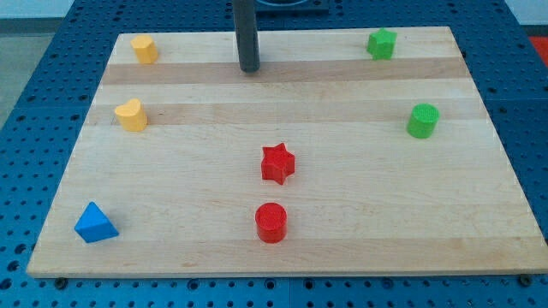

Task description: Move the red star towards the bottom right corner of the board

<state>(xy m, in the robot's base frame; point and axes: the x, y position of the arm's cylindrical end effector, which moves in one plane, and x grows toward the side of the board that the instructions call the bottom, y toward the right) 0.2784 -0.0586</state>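
Note:
The red star (277, 162) lies near the middle of the wooden board (342, 222), a little toward the view's bottom. My tip (249, 68) rests on the board near the view's top, well above the star and slightly to its left, touching no block. A red cylinder (271, 222) stands just below the star.
A yellow block (145, 49) sits at the top left and a yellow heart-like block (131, 115) below it. A blue triangular block (95, 223) is at the bottom left. A green star-like block (382, 44) is at the top right, a green cylinder (422, 121) below it.

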